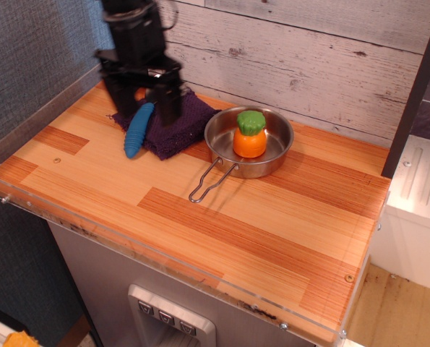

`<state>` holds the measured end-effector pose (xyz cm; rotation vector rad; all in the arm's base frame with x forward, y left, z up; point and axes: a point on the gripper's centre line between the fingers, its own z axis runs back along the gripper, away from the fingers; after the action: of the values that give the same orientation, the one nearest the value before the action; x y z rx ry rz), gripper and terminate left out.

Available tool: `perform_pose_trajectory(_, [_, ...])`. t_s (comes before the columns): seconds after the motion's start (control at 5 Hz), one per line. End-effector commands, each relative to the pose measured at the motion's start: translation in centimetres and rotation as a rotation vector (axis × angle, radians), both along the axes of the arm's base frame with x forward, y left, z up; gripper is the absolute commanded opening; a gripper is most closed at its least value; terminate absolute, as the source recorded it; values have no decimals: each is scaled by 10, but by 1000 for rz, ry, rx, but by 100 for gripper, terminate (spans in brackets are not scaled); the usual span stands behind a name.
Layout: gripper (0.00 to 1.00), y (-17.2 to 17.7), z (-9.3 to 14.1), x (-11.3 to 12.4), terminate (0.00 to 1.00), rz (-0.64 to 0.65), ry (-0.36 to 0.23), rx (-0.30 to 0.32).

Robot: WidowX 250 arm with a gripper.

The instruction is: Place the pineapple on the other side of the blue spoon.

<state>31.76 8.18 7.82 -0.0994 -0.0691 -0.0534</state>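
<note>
The pineapple point(249, 134), a small toy with an orange body and a green top, stands upright inside the steel pan point(280, 144). The blue spoon point(138, 130) lies on a purple cloth point(188, 124) to the pan's left; its metal bowl is hidden behind my gripper. My gripper point(143, 97) is black, open and empty. It hangs over the cloth and the spoon's upper end, left of the pineapple and apart from it.
The pan's wire handle point(209, 183) points toward the front of the wooden counter point(272, 231). A plank wall point(308, 65) runs along the back. A clear rail point(128, 242) edges the front. A white cabinet point(417, 217) stands to the right.
</note>
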Motion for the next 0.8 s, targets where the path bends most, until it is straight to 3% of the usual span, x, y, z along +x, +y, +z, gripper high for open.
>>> perform_pose_trajectory(0.0, [100, -56, 29, 30, 0, -107, -87, 27])
perform_pose_trajectory(0.4, [100, -70, 6, 70, 0, -74, -40, 68])
perform_pose_trajectory(0.6, [100, -72, -7, 79, 0, -73, -16, 72])
